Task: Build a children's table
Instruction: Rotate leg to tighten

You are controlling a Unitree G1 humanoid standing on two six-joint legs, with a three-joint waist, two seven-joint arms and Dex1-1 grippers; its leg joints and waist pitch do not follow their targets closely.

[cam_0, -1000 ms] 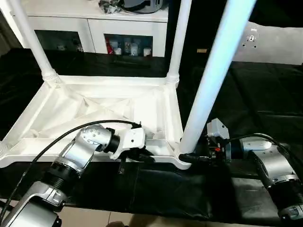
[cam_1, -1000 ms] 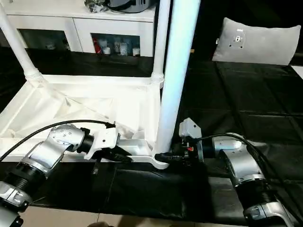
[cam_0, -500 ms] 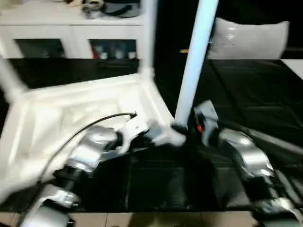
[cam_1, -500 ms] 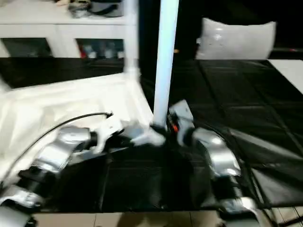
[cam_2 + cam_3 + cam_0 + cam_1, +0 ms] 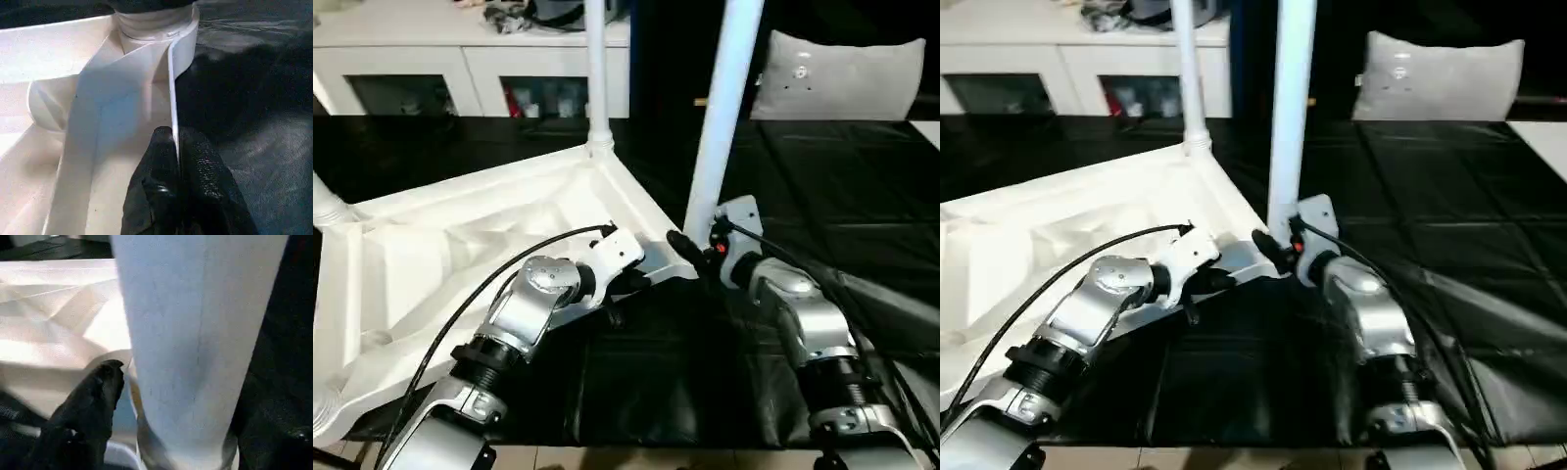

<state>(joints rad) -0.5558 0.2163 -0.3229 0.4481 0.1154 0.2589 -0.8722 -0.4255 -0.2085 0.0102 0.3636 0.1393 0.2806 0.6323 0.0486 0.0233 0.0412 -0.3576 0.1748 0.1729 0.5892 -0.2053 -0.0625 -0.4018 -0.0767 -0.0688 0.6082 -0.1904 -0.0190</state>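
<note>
Left gripper (image 5: 177, 147) pinches the light, stiff tabletop (image 5: 440, 245) rim; right gripper (image 5: 697, 257), jaws apart, straddles the slippery leg (image 5: 720, 117) base, the best hold.

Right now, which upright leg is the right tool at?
The near-corner leg, thickest in the head view, standing right beside the right tool. The far-corner leg and the left-edge leg stand clear of it.

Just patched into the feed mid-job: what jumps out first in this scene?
The upside-down white tabletop lies ribbed side up on the black work surface, legs rising from its corners. Nearest, a thick white leg stands in the corner socket between both grippers. The left gripper pinches the tabletop's thin rim there, and the right gripper sits at that leg's base.
</note>
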